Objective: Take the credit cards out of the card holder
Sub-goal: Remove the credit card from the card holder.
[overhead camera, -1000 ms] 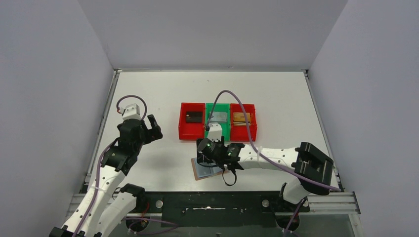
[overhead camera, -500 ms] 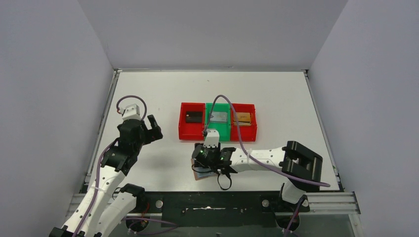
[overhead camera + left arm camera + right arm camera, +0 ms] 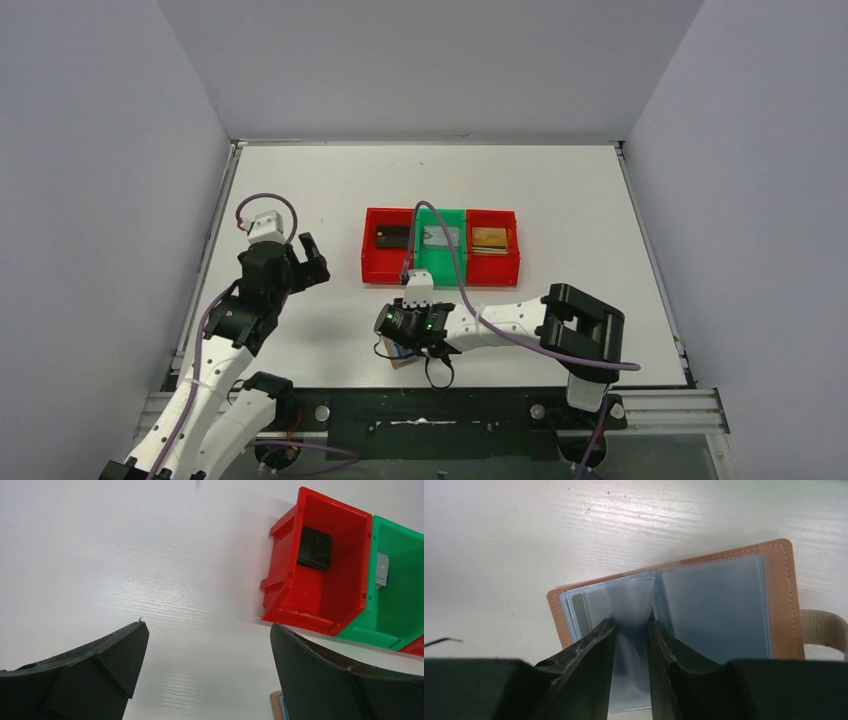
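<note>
We are holding our left arm up with the elbow bent, and our left gripper (image 3: pixel 308 258) is standing with its fingers (image 3: pixel 100 670) spread wide. We are stretching our right arm low toward the left, wrist tipped down, and our right gripper (image 3: pixel 630 622) is showing only a narrow gap between its fingers.

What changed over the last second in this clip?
The right gripper slid toward the robot's left and the near edge over the card holder, its jaws narrowing around a clear sleeve; whether they pinch it is unclear. The left gripper stayed open and still; the bins and the credit cards in them did not move.
</note>
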